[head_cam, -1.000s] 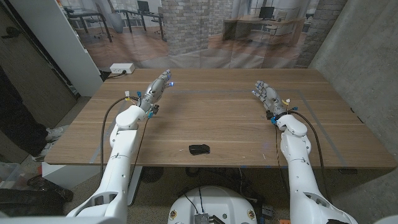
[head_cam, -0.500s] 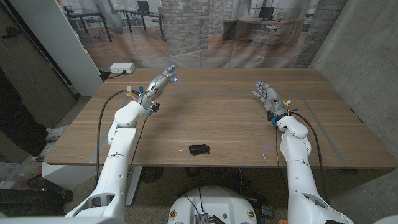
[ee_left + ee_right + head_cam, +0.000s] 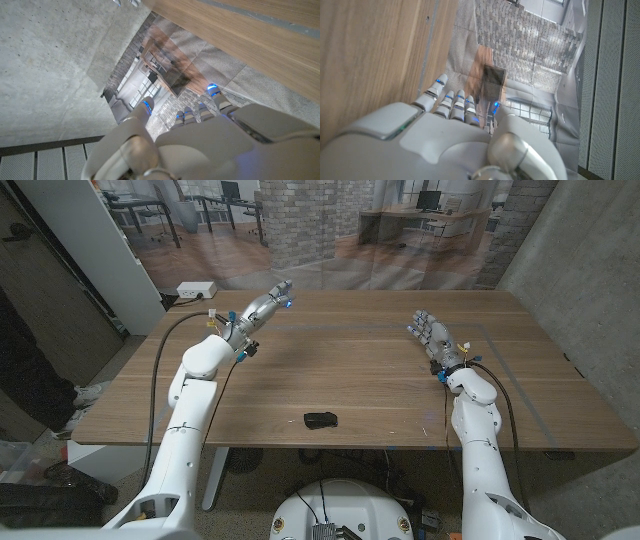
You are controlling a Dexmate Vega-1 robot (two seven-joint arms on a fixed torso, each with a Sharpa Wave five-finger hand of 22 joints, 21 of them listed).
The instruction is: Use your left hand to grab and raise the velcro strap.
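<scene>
Two white robot hands above a wooden bench (image 3: 360, 370): left hand (image 3: 262, 308) raised over the far left part, fingers extended and apart, holding nothing; right hand (image 3: 428, 335) at the far right, fingers spread, likewise empty. Small black velcro strap (image 3: 321, 420) flat near the front edge, well apart from both.

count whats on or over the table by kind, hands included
strap: 1, black, lying near the table's front edge
hands: 2, left hand and right hand, both holding nothing
white box on the table's far left corner: 1
total: 4
</scene>
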